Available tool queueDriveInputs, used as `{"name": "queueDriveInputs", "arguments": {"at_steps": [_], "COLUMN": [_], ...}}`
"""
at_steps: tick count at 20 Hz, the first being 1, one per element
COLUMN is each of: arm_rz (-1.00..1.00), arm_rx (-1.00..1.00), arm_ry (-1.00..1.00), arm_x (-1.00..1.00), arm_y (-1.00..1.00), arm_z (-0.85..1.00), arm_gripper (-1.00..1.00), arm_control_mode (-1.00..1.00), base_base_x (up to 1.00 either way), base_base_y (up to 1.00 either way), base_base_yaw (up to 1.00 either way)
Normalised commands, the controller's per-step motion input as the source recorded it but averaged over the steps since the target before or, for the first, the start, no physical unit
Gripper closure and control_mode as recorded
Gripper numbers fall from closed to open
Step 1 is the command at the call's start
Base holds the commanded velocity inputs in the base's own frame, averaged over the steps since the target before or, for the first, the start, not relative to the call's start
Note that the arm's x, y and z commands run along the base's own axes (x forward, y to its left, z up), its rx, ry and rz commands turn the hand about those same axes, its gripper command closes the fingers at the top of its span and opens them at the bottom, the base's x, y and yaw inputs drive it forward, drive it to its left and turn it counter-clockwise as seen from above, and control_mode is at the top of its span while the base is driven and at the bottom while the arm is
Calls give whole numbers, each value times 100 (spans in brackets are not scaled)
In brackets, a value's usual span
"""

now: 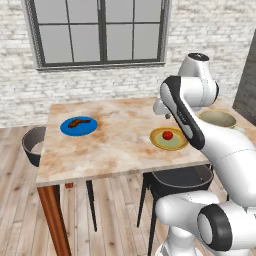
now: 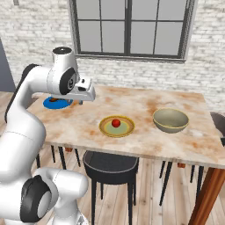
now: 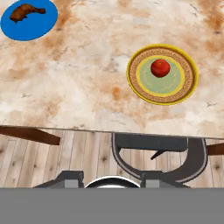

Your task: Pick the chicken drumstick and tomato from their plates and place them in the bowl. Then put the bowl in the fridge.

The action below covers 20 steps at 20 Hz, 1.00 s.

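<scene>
- You can count two plates on the table [image 1: 115, 145]: one blue plate [image 1: 78, 126] and one yellow plate [image 1: 169, 138].
- You have one drumstick [image 3: 26, 12]. It lies on the blue plate, near the table's left end in the left base view.
- You have one tomato [image 3: 160, 68]. It sits in the middle of the yellow plate.
- You have one bowl [image 2: 170, 120]. It stands just beside the yellow plate, and nothing shows inside it.
- The blue plate and the yellow plate are well apart.
- You can see three dark chairs: one chair [image 2: 110, 166] is tucked under the near edge of the table, below the yellow plate. The other chairs are at the table's left and right ends.
- There is one window [image 1: 100, 31] in the white brick wall behind the table.
- You cannot read any words or labels on anything.
- Your gripper [image 2: 83, 94] hangs high over the table, near the blue plate in the right base view. It holds nothing. Its jaws are open.
</scene>
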Motion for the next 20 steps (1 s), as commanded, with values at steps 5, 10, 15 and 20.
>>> {"name": "queueDriveInputs", "arguments": {"at_steps": [5, 10, 15, 20], "arm_rz": [0, 0, -4, -17], "arm_rx": [2, 3, 3, -2], "arm_ry": [0, 0, 0, 0], "arm_x": [0, 1, 24, 44], "arm_y": [-7, -32, -43, -28], "arm_z": [-1, -11, -25, -42], "arm_gripper": [-100, -100, -100, -100], "arm_control_mode": [-100, -100, -100, -100], "base_base_x": [0, 0, 0, 0], "base_base_y": [0, 0, 0, 0], "base_base_yaw": [0, 0, 0, 0]}}
